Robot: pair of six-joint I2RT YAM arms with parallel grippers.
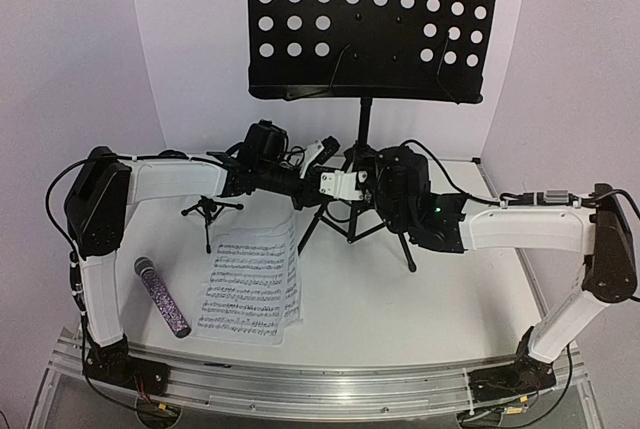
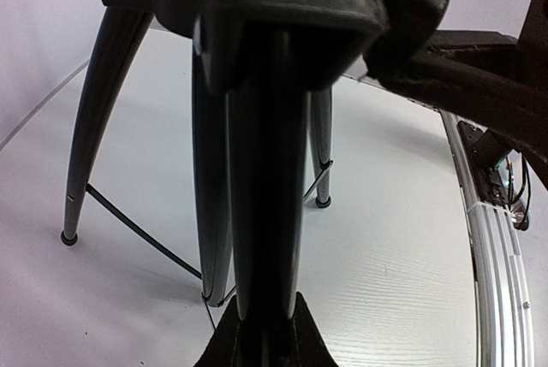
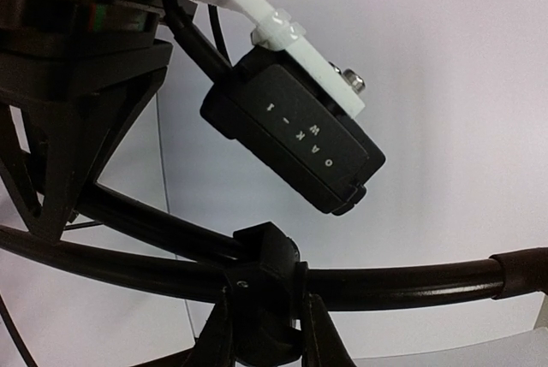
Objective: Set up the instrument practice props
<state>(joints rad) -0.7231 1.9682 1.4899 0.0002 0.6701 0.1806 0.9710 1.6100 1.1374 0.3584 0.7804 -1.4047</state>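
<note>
Music stand [image 1: 364, 129] upright, mid-surface toward the far edge, tripod legs spread. Both arms meet low on it.

- left fingers [image 2: 229, 343]: together on the lower pole, which fills the gap between them. Reads as clamped.
- right fingers [image 3: 313, 333]: closed either side of the black collar where the leg tubes meet. Also reads as clamped.
- left gripper [image 1: 348, 187] and right gripper [image 1: 385, 189] sit just beside each other at the hub.

Risks:
- Stand is top-heavy and both grips are low, so any uneven pull between the arms likely tips it.
- Wrists are crowded, so a twist could knock them together or snag a cable on a leg.
- Nearest leg foot ends close to the far corner of the sheet music [image 1: 250, 284]. Sliding the stand toward the near edge could drag or crease the pages.

Containers: perforated tray [image 1: 375, 61] holds nothing. Pages lie flat on the surface [image 1: 440, 299], left of centre.

Microphone [image 1: 162, 297] lies toward the near-left corner. Mic stand [image 1: 208, 211] stands toward the left edge, holding nothing.
</note>
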